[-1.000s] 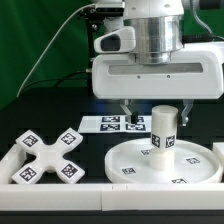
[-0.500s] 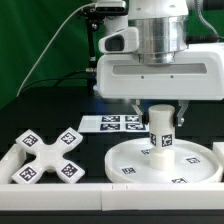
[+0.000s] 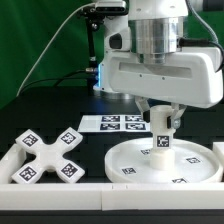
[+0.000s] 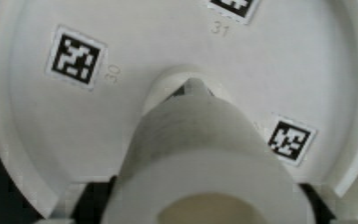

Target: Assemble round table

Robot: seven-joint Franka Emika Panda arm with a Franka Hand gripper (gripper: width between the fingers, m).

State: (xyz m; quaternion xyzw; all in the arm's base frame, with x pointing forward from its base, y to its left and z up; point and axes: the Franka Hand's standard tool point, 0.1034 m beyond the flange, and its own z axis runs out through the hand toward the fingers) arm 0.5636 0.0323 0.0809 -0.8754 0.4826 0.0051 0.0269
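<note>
The short thick post (image 3: pixel 160 132) stands upright on the middle of the large round disc (image 3: pixel 128 158). My gripper (image 3: pixel 160 112) comes down from above, one finger on each side of the post's top, shut on it. In the wrist view the post (image 4: pixel 202 150) fills the middle, with my dark fingers (image 4: pixel 94 200) close against both its sides, and the disc (image 4: pixel 87 120) with its tags lies beneath. The X-shaped cross base (image 3: pixel 47 155) lies flat at the exterior view's left, apart from the disc.
The marker board (image 3: pixel 118 123) lies behind the disc. White border rails (image 3: pixel 20 185) run along the left and front edges of the black work surface. A cable hangs at the back left before the green backdrop.
My gripper has turned about its upright axis while staying on the post. The post has stayed in the same place on the disc. The disc and cross base have not moved.
</note>
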